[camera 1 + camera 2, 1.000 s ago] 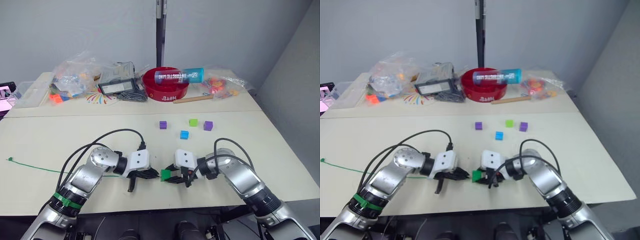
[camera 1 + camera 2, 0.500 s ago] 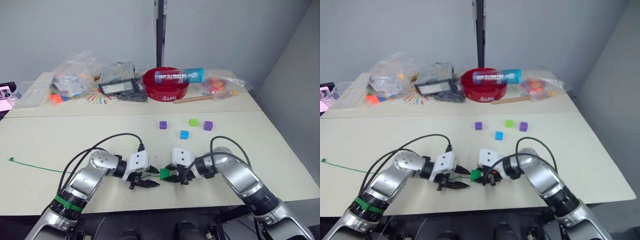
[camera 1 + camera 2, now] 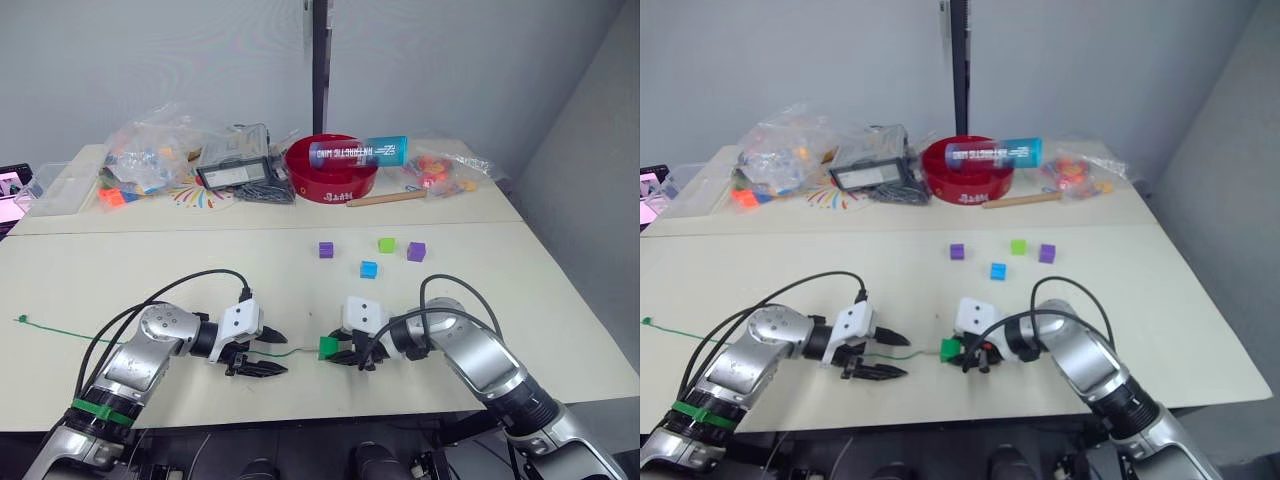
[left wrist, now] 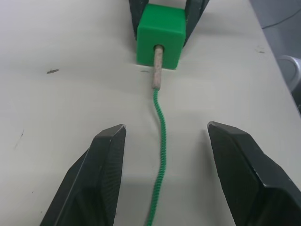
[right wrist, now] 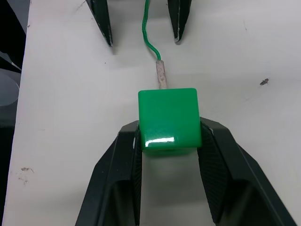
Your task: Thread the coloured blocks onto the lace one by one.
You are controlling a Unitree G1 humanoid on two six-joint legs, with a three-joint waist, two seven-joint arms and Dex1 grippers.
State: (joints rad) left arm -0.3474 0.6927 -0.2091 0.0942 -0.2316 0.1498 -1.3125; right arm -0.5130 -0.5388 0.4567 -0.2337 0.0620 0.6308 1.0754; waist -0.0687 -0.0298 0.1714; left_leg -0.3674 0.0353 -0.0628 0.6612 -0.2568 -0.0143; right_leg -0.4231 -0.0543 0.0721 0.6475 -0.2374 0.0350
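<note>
On the pale table (image 3: 120,270), my right gripper (image 5: 170,141) pinches the green block (image 5: 168,117); the left gripper (image 4: 162,146) is spread around the limp lace (image 4: 161,127). I'd grip its stiff tip (image 4: 157,66).

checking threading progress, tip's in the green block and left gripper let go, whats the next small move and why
Probably close the left gripper on the lace behind the pale tip and push. The tip sits only partway in the dark green block, which the right gripper clamps, and the lace lies loose between the open fingers.
</note>
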